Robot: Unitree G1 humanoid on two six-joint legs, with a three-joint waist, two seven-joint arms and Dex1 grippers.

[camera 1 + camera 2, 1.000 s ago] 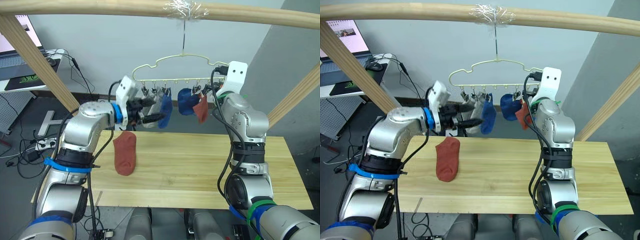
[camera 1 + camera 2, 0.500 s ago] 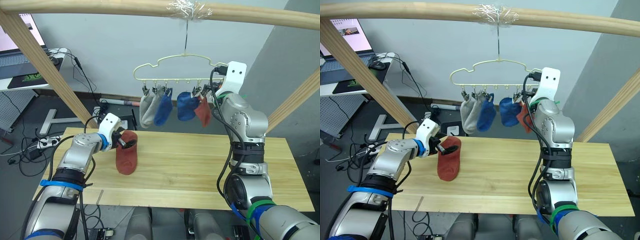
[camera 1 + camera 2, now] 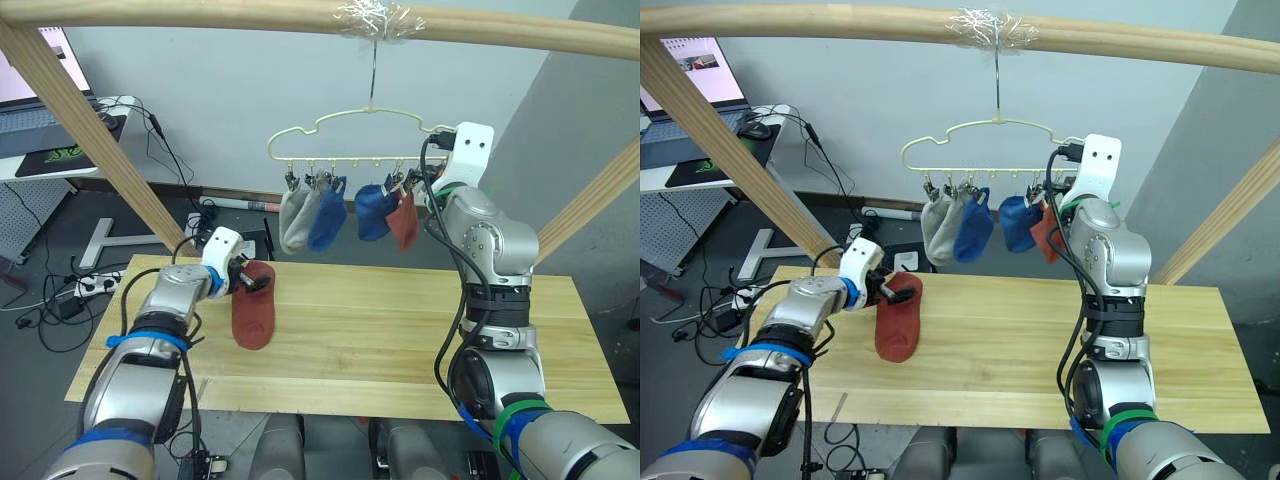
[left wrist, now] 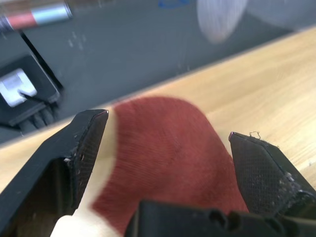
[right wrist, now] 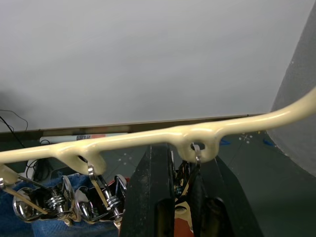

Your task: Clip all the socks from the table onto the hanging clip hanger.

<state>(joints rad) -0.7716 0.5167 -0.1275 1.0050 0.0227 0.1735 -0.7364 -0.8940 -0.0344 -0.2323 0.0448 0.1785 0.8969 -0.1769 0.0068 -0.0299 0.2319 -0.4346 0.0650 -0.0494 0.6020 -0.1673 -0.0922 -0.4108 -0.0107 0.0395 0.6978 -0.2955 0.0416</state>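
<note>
At the left side, the left gripper (image 3: 250,281) is reaching down to the table (image 3: 400,330), and its two black fingers (image 4: 81,143) are standing wide apart, one at each side of the upper end of a rust-red sock (image 3: 254,310). This sock is lying flat on the pale wood, near the left end and close to the far edge. In the left wrist view the knit of it is sitting between the open jaws, but they are not yet pressing on it.

I think this sock is very light and soft, so it is going to fold and hang down when it is lifted. The knit is giving good friction, so slipping is not a big worry. The best place to take it is the cuff end that is between the fingers now, with a small part left free above for a clip.

In the middle, the clip hanger (image 3: 345,135) is hanging from the wooden pole (image 3: 300,15), and it is carrying grey, blue and rust-red socks (image 3: 325,215) on its silver clips (image 5: 94,195).

At the right side, the right gripper (image 3: 432,182) is staying up by the right end of the hanger. Its jaws are closed on one of the clips there.

I am not seeing any brand, label or readable writing.
</note>
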